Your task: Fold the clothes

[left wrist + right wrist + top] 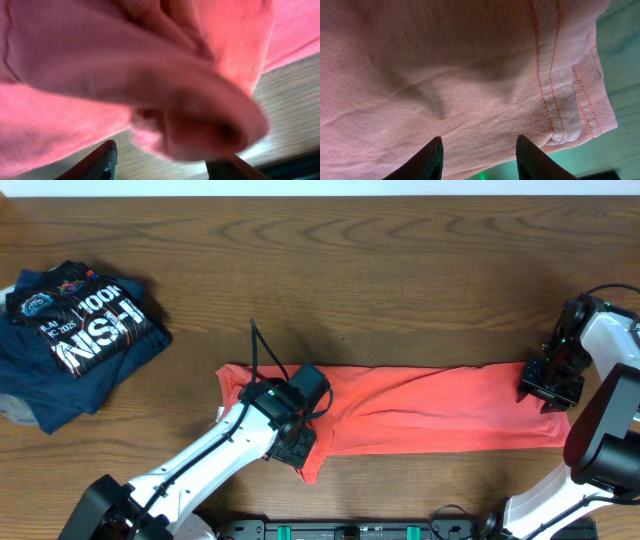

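The coral-red T-shirt [430, 408] lies folded lengthwise into a long strip across the front of the table, with no lettering showing. My left gripper [293, 432] is over the strip's left end, where the cloth is bunched and a corner pokes toward the front edge. In the left wrist view its fingers [165, 165] are spread apart, with a blurred lump of red cloth [190, 115] just above them. My right gripper [549, 386] is at the strip's right end. Its fingers [479, 155] are open, hovering over the shirt [445, 75] near the stitched hem.
A pile of folded navy and black shirts with white lettering [80, 330] sits at the far left. The wooden table [400, 270] stretches behind the red shirt. The arm bases stand at the front edge.
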Robot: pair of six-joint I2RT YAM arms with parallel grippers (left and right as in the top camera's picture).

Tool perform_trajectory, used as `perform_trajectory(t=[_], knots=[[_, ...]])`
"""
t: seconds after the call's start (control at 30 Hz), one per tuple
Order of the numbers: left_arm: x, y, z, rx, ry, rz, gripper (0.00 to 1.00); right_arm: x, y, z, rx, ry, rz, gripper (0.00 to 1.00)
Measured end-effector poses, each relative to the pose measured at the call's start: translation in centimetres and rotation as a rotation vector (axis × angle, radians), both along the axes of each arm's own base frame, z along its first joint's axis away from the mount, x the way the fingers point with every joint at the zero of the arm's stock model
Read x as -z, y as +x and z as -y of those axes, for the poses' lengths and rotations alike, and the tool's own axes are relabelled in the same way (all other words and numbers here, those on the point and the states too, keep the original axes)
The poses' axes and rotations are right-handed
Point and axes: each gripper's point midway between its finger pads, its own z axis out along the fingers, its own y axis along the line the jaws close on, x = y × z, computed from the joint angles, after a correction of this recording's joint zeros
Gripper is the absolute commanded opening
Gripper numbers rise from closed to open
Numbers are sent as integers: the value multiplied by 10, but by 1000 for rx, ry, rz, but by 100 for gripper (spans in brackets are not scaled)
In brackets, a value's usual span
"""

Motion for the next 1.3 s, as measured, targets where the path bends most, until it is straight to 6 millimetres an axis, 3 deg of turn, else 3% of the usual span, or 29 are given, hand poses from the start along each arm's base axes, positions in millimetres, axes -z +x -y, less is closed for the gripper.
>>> perform_trajectory(t=[0.37, 0.53, 0.67, 0.7, 0.93, 1.0, 1.07, 1.23, 1.27, 1.3], knots=[[5, -2, -3, -6, 10, -1, 55, 0, 0, 0, 0, 1, 0, 46], [5, 4, 2, -10, -11, 22, 40, 0, 0, 0, 0, 1, -1, 46], [5, 7, 5, -13, -24, 37, 19, 0, 0, 0, 0, 1, -2, 46], [5, 8, 6, -13, -26, 39, 9, 0, 0, 0, 0, 1, -1, 46], [1, -3, 11, -10, -58, -22, 6, 0, -1, 0, 0, 1, -2, 46], [-11, -10, 20, -10, -102, -74, 6, 0, -1, 0, 0, 2, -4, 46], [-33, -6, 43, -8, -204, -96, 6, 0, -1, 0, 0, 2, -4, 46], [-104, 26, 112, 12, -528, -26, 7, 0, -1, 0, 0, 2, -4, 46], [-114, 32, 122, 15, -577, -5, 9, 0, -1, 0, 0, 2, -4, 46], [-120, 36, 127, 13, -608, 5, 17, 0, -1, 0, 0, 2, -4, 46]])
